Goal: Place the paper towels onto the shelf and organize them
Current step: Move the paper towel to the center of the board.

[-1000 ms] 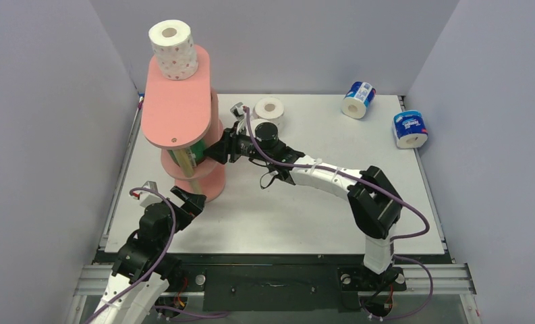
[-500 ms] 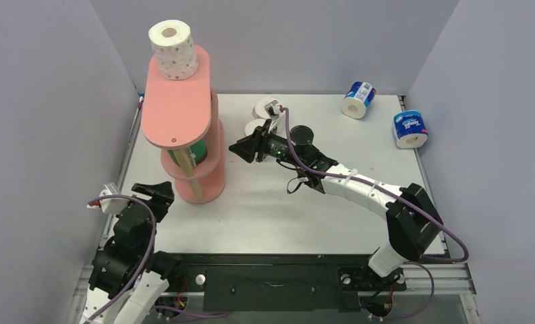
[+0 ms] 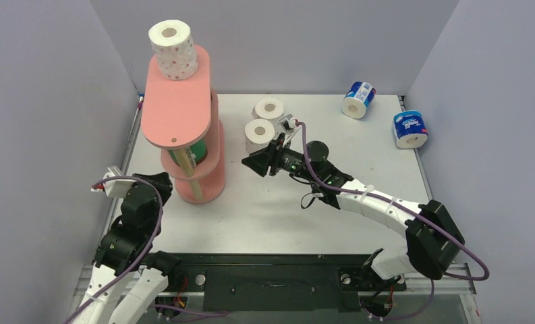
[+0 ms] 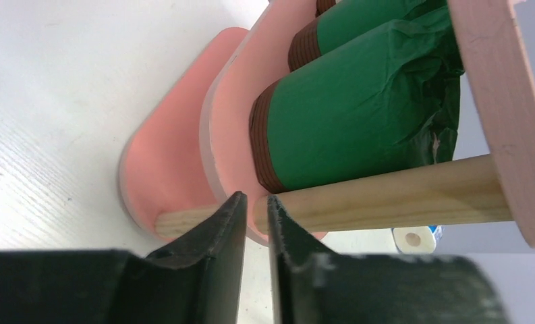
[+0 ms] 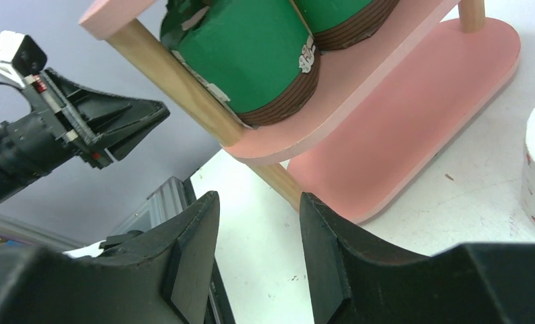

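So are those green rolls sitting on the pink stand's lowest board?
No, the green rolls rest on the middle board of the shelf, one level up.

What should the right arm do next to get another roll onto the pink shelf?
Probably swing the right gripper round to the white red-dotted paper roll standing just beyond it, and widen its jaws. That gripper holds nothing and points away from the roll, and the bottom board of the salmon-pink three-tier shelf looks bare.
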